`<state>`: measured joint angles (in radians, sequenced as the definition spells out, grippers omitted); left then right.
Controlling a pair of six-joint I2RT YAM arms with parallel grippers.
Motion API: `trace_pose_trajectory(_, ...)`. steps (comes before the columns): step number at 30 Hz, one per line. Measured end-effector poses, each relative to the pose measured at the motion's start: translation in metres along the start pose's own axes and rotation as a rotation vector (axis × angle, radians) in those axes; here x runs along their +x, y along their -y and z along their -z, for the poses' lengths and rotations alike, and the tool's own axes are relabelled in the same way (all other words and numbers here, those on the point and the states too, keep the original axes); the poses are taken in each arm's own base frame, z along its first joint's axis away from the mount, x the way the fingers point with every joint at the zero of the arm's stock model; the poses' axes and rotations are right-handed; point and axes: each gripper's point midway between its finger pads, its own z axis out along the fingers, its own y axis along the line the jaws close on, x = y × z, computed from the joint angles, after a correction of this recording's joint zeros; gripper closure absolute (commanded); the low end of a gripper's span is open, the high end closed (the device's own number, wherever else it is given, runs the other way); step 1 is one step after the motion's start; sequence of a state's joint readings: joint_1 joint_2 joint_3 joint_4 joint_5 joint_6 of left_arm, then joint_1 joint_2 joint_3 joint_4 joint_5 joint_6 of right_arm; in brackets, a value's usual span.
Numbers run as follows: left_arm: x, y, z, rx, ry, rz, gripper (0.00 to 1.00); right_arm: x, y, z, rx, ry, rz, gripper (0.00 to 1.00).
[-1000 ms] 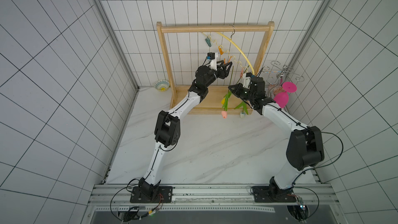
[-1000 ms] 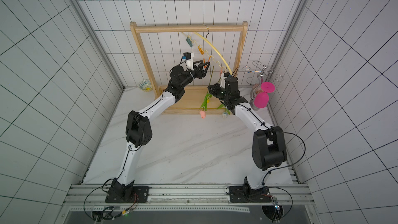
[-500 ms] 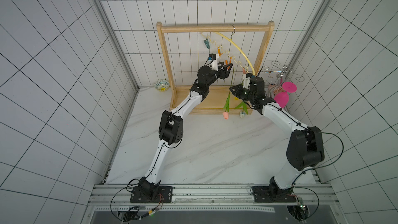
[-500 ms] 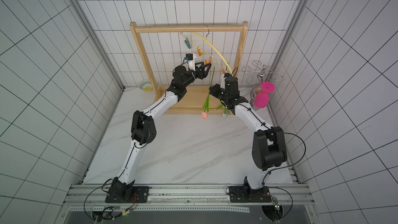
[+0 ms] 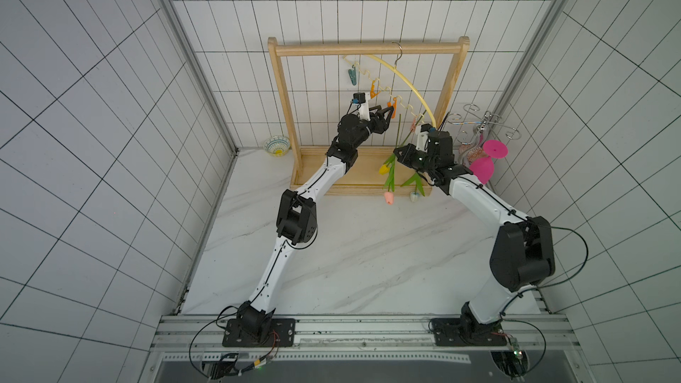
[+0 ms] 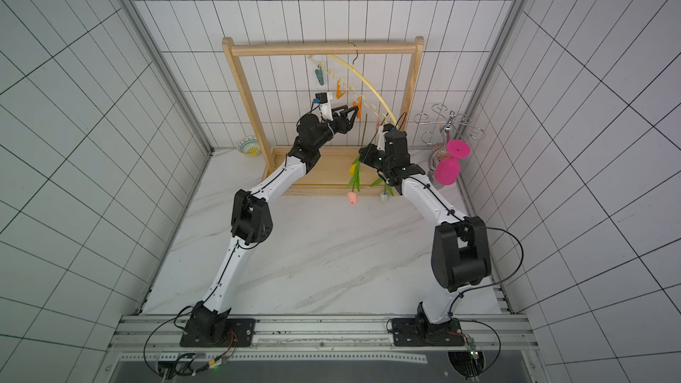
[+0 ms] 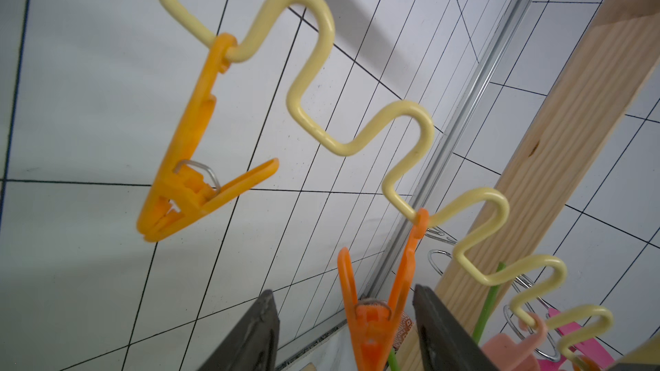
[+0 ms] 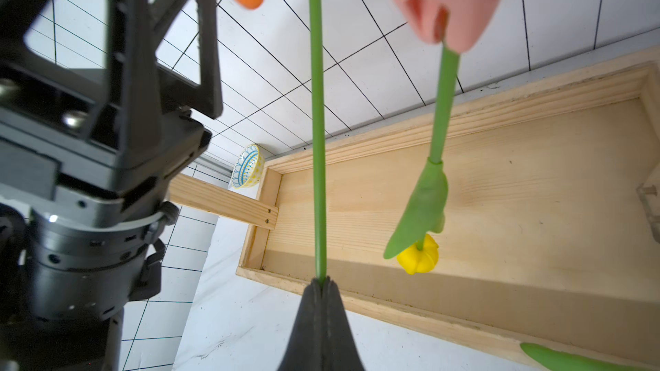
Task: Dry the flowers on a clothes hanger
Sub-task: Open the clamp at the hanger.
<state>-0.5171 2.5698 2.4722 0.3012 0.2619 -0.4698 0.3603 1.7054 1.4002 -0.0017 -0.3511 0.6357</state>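
The right hand [image 8: 321, 281] is clamped on the stem [image 8: 318, 137] of the pink tulip [image 5: 388, 197], which hangs head down. The stem runs near upright, its free end just beside the lower orange clip [image 7: 407, 262] on the clothes hanger [image 7: 343, 151]. The left hand [image 7: 346, 301] is nearer and straddles that clip half-open, apparently not yet squeezing.

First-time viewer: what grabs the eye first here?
The pale yellow hanger hangs tilted from the wooden rack at the back wall. The left gripper has its jaws open either side of the darker orange clip on it, while the right gripper is shut on a green tulip stem close by.
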Motion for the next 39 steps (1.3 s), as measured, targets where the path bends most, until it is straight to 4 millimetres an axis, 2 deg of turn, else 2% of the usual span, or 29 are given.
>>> trace_pose_trajectory(5, 0.005, -0.001, -0.002, -0.003, 0.008, 0.011, 0.38, -0.003, -0.011, 0.005, -0.005, 0.015, 0.03, 1.0)
trace_pose_trajectory(11, -0.011, 0.01, -0.004, 0.009, 0.059, 0.011, 0.41, 0.001, -0.035, 0.013, -0.024, 0.023, 0.078, 1.0)
trace_pose_trajectory(14, -0.01, 0.013, -0.005, 0.013, 0.062, 0.019, 0.47, 0.006, -0.042, 0.015, -0.023, 0.017, 0.108, 1.0)
trace_pose_trajectory(18, -0.008, 0.011, -0.005, 0.009, 0.062, 0.028, 0.51, 0.011, -0.04, 0.016, 0.002, 0.005, 0.135, 1.0)
trace_pose_trajectory(25, -0.006, 0.012, -0.005, 0.019, 0.06, 0.039, 0.4, 0.005, -0.04, 0.029, 0.041, 0.028, 0.161, 1.0)
trace_pose_trajectory(30, 0.012, 0.005, -0.001, 0.021, 0.046, 0.049, 0.4, 0.0, -0.039, 0.041, 0.073, 0.06, 0.183, 1.0)
trace_pose_trajectory(39, 0.013, 0.013, 0.009, 0.054, 0.039, 0.06, 0.29, 0.0, -0.031, 0.044, 0.121, 0.064, 0.224, 1.0)
